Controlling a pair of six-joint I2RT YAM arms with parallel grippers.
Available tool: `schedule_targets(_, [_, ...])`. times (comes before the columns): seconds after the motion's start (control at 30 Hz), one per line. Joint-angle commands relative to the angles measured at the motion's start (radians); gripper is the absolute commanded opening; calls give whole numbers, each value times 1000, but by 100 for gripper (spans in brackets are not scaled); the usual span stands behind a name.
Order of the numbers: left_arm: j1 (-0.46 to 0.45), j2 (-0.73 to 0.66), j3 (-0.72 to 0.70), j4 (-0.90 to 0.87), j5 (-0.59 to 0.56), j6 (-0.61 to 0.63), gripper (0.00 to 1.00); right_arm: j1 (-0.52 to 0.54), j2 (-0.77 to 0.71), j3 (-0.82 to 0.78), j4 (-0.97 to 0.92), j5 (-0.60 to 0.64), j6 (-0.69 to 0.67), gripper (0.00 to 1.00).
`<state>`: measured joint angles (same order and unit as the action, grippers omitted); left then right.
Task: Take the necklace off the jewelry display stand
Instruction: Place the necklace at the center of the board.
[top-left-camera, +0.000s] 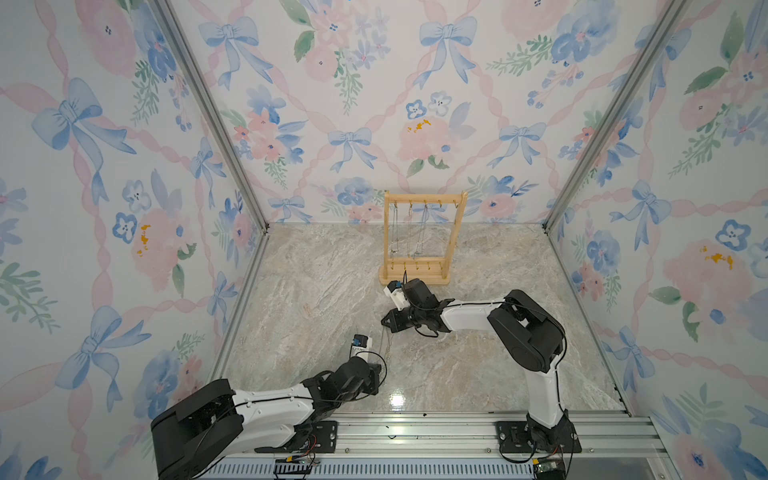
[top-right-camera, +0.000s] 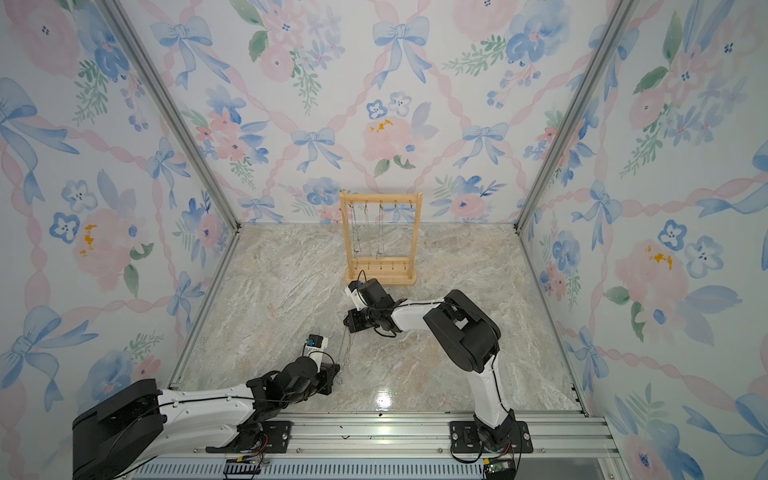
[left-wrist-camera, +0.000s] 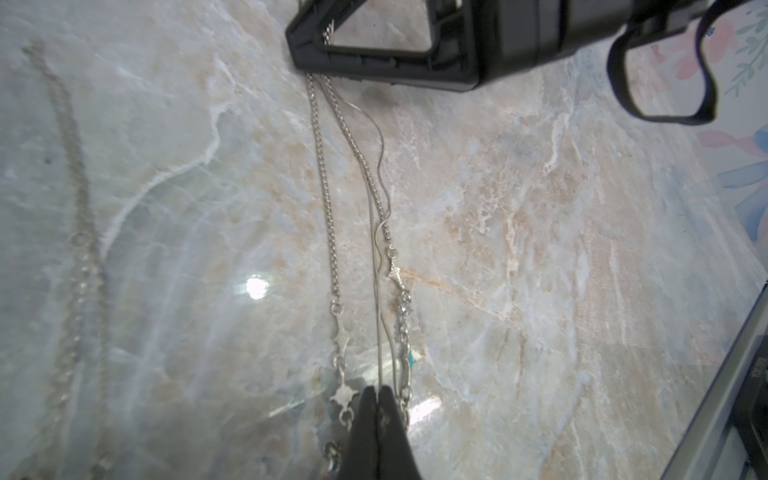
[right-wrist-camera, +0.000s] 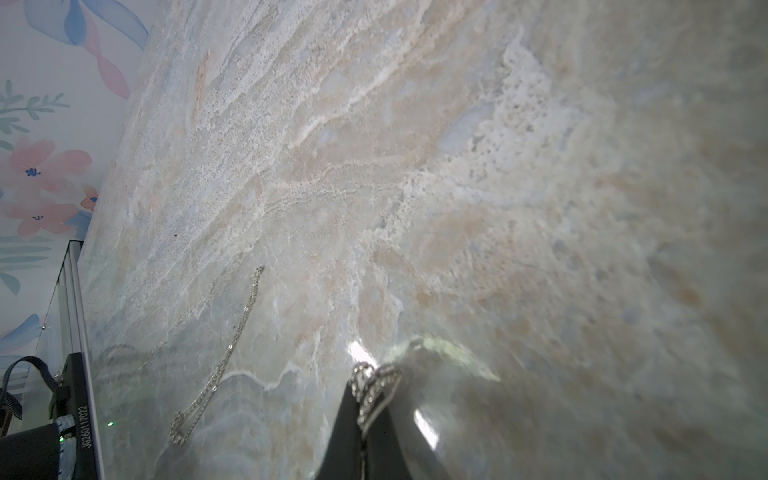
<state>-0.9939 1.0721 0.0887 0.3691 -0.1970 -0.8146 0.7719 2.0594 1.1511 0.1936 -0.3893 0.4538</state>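
— Left gripper (left-wrist-camera: 377, 392)?
— Closed tight. Pinches one thin strand of the necklace (left-wrist-camera: 394, 272) between the fingertips (left-wrist-camera: 365, 419). Shows a box chain with small star links beside that thin strand.
— And the right gripper (right-wrist-camera: 372, 388)?
— Closed as well. Holds the other end, with a small loop of chain at the tips in the right wrist view.
— Place of the necklace?
— Off the jewelry display stand (top-left-camera: 457, 237). Stretched between both grippers, low over the marble table (top-left-camera: 478, 353), in front of the stand and apart from it.
— Touching the table?
— Cannot tell from these views.
— And the stand itself?
— Upright at the far side of the table. Carries three chains (top-left-camera: 410, 232) on the top hooks (top-left-camera: 440, 203).
— Something more on the table?
— Yes: one loose chain (left-wrist-camera: 81, 257), flat on the marble beside the held necklace, visible in both wrist views.
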Motion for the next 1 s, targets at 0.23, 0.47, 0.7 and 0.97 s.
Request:
schedule_targets(0.23, [-18, -21, -41, -84, -6, -41, 0, -19, 82, 40, -3, 15, 32, 0])
schedule_targets(0.47, [-18, -14, -38, -85, -27, -45, 0, -25, 99, 47, 4, 15, 43, 4])
schedule_targets(0.7, [-19, -3, -35, -85, -33, -46, 0, -31, 107, 42, 17, 13, 54, 9])
schedule_targets(0.97, [-20, -9, -40, -85, -33, -51, 0, -37, 110, 40, 23, 13, 66, 18])
